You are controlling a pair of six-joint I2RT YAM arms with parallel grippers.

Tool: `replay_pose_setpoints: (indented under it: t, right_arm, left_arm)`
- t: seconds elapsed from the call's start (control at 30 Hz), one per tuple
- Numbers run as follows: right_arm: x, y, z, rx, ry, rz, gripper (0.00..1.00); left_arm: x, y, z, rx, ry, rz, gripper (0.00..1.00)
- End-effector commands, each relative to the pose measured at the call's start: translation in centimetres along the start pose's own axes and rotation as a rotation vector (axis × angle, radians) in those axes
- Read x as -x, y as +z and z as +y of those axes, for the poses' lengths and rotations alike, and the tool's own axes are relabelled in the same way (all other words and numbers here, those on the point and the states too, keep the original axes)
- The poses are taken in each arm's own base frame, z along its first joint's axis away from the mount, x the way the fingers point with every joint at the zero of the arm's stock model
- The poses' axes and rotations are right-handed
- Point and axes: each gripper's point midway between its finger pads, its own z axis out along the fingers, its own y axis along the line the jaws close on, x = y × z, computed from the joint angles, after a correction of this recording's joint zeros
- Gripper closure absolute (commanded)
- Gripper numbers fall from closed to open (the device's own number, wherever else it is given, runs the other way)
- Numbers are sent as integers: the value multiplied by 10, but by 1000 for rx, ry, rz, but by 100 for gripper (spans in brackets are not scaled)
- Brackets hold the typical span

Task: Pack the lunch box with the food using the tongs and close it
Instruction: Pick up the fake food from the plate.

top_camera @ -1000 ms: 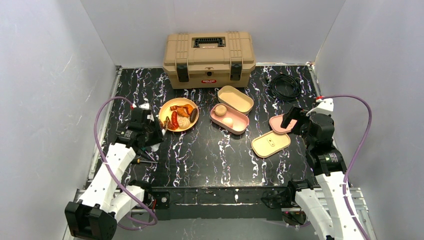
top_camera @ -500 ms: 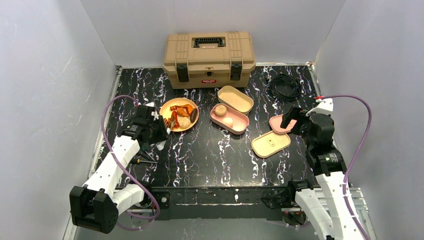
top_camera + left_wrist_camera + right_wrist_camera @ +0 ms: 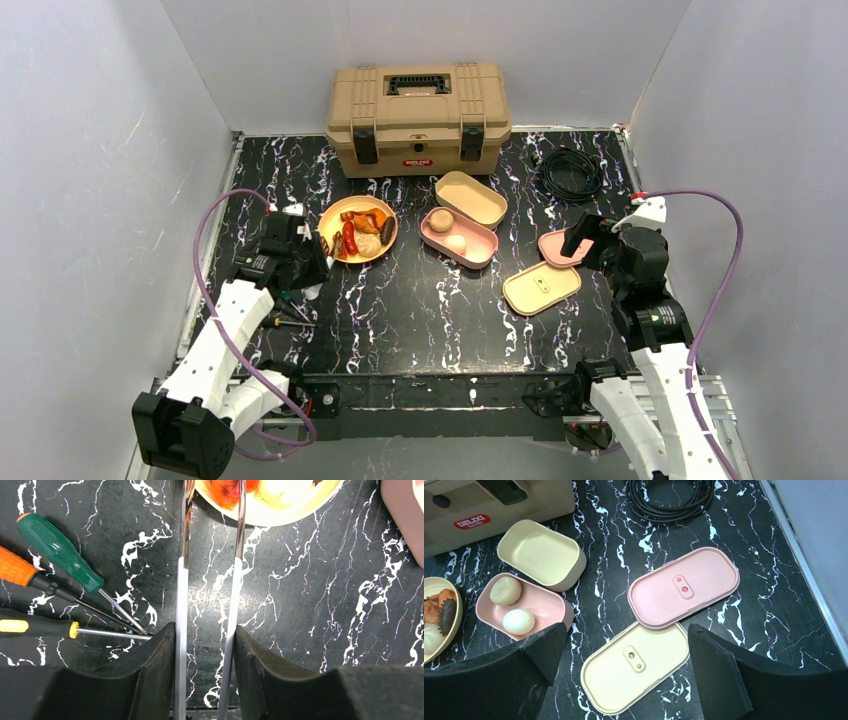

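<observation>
My left gripper is shut on the two metal arms of the tongs. The tongs reach over the near rim of a yellow plate. The plate holds the food: orange-red chunks, a tan bun, a dark piece. The lunch box is apart in pieces. Its pink tray holds a bun and a white egg. A cream tray stands behind it. My right gripper hangs open above the cream lid and the pink lid.
A tan toolbox stands at the back. A coiled black cable lies at the back right. Several screwdrivers lie on the black marbled table, left of my left gripper.
My left gripper swung the tongs right over the plate, then drew back to where it was a second ago. The right arm has not moved.
</observation>
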Motion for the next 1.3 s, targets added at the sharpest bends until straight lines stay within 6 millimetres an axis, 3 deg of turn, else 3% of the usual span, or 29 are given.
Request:
replay_pose_setpoints:
  t: [0.0,0.27,0.33,0.43,1.27]
  right_arm:
    - [18,-4,5,21,4,-63,0]
    - [19,-6,4,19,5,-66,0]
    - [19,-7,4,20,4,-65,0]
    - [21,-8,4,20,3,-68,0]
    - [21,-9,4,18,2,-67,0]
  left_arm:
    - [7,-15,5,13,19,-35,100]
    - [2,-7,-9,-57,-7,-12,100]
    - [4,-4,-11,-64,0,-2,87]
    - [5,-2,-12,-59,9,7,80]
    - [10,-4,-7,-24,34,11,62]
